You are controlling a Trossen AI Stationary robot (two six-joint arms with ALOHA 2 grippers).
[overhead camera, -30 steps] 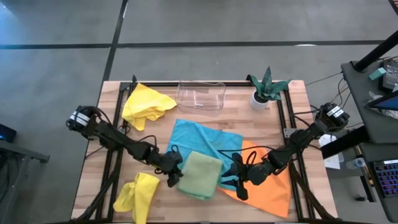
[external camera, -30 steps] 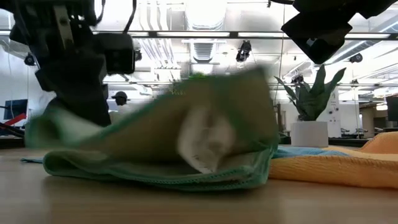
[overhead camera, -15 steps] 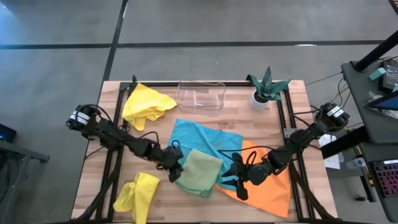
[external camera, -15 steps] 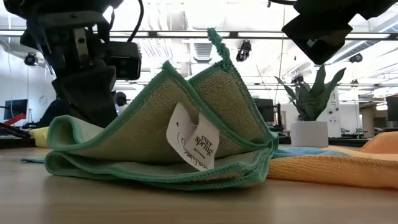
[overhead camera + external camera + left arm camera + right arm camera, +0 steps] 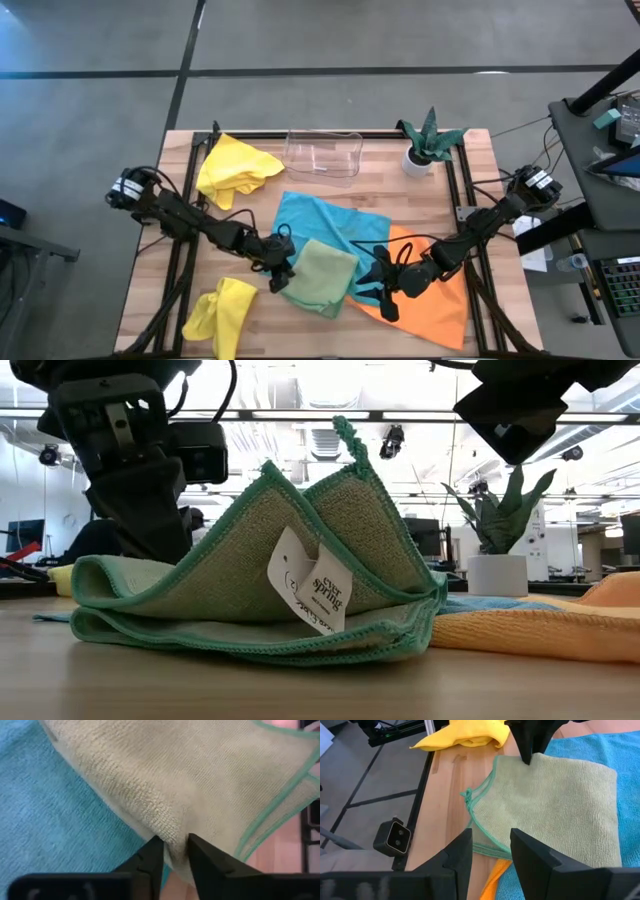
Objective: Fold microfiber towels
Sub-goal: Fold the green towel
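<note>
Two dark jointed arms w/ black cables

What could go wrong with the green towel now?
1. The left gripper has an edge of the folded green towel between its fingers. If it pulls away before letting go fully, the fold might drag open.
2. In the low view the towel's top layer stands up like a tent, so it may flop open rather than lie flat.
3. It lies partly on the blue towel, which might shift with it.
</note>
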